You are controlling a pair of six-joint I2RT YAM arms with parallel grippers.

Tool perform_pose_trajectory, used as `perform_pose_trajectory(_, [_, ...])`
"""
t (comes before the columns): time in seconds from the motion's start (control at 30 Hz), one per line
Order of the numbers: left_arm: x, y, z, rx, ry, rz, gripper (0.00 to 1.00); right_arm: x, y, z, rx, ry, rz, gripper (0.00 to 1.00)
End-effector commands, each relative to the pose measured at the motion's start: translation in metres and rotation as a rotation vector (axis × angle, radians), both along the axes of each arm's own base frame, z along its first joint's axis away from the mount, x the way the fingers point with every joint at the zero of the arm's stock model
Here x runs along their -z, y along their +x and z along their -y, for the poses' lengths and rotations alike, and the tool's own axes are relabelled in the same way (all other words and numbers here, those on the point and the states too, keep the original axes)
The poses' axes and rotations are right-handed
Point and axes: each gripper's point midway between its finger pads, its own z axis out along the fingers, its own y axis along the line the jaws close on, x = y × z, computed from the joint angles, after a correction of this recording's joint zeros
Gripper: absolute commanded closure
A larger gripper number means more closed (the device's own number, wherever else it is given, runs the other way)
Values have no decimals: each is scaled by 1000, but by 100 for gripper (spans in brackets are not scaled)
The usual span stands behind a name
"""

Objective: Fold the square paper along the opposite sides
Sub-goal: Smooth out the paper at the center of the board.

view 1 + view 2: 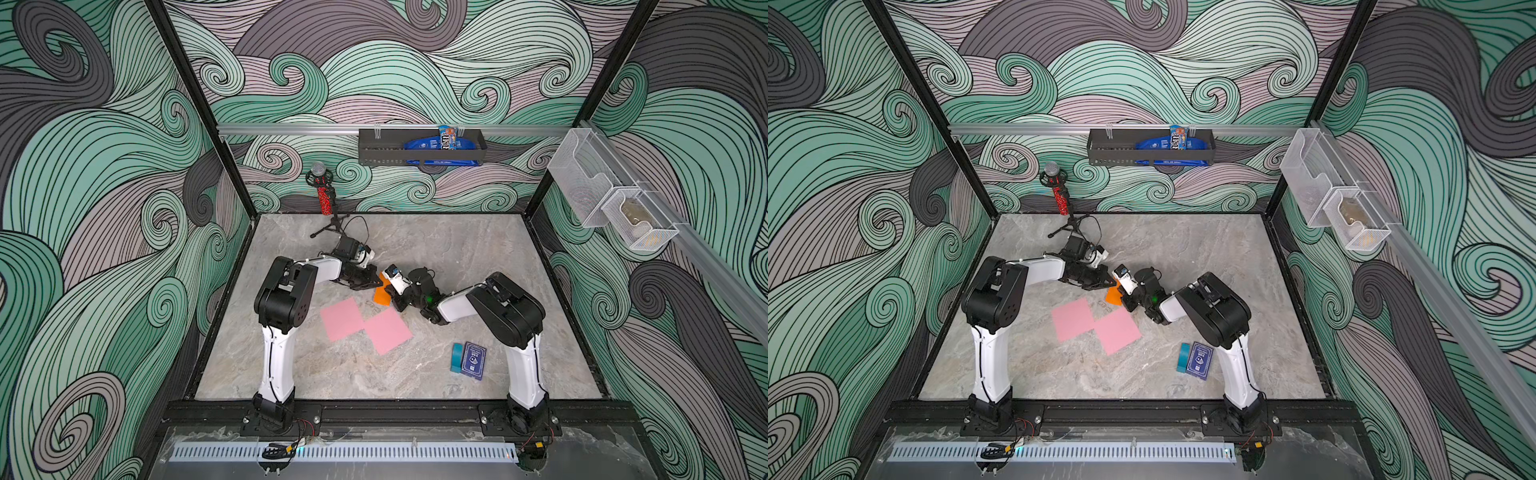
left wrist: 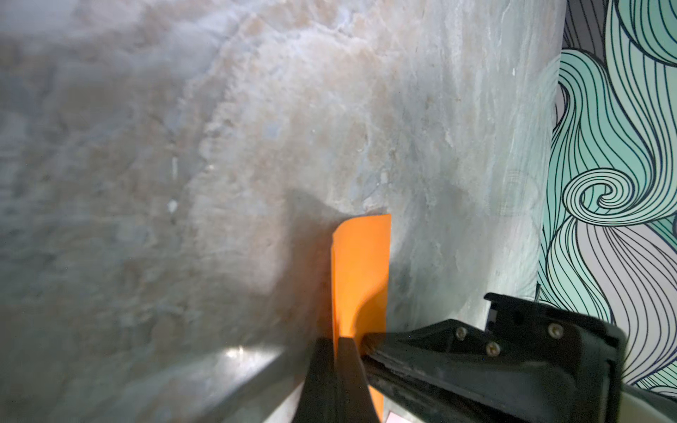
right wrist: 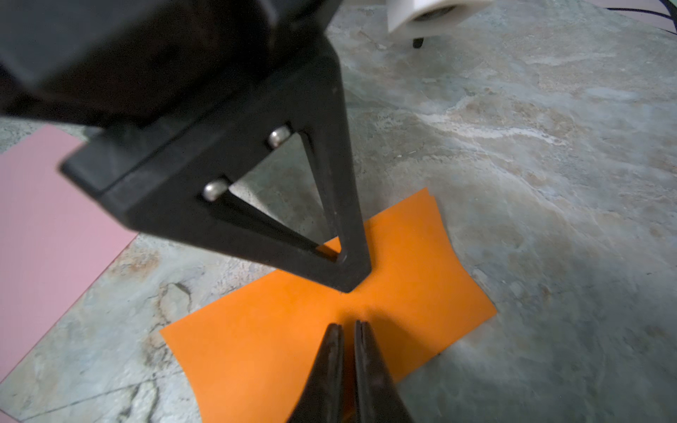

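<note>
Orange paper (image 3: 256, 348): lying doubled on bench (image 3: 513, 146).
Left fingers (image 2: 318, 384): pinching its edge, aligning layers.
Right fingers (image 3: 328, 366): pressed together, pinning it flat.

Left arm (image 1: 276, 365) and right arm (image 1: 523, 374), lower frame, showed white links, bulky black joints and thin black cables.

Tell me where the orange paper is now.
In both top views the orange paper lies near the middle of the table, between the left hand and right hand, just beyond the pink sheets.
</note>
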Motion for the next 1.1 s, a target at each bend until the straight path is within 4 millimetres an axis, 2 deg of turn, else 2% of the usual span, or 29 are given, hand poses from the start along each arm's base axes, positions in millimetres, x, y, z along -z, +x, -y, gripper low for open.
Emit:
perform_pose_trajectory(0.0, [29, -8, -13, -19, 76, -73, 100, -6, -10, -2, -34, -17, -27, 88])
perform_pose_trajectory(0.1, [29, -7, -13, -22, 76, -71, 100, -30, -6, -12, -54, 8, 22, 87])
perform_pose_trajectory(0.17, [29, -7, -13, -23, 76, -71, 100, -36, -2, -18, -70, 4, 46, 88])
perform_pose_trajectory(0.3, [30, -7, -14, -25, 78, -73, 100, -14, 3, -20, -73, -44, 20, 88])
perform_pose_trajectory(0.47, [31, -7, -15, -32, 79, -75, 100, 18, 1, 5, -21, -70, -42, 88])
perform_pose_trajectory(0.8, [36, -6, -16, -37, 74, -85, 100, 35, -27, 36, 29, -89, -98, 89])
perform_pose_trajectory(0.93, [36, -5, -16, -39, 76, -83, 100, 28, -34, 42, 37, -86, -98, 89])
perform_pose_trajectory(1.07, [36, -5, -17, -39, 82, -78, 100, -6, -30, 33, 13, -26, -41, 89])
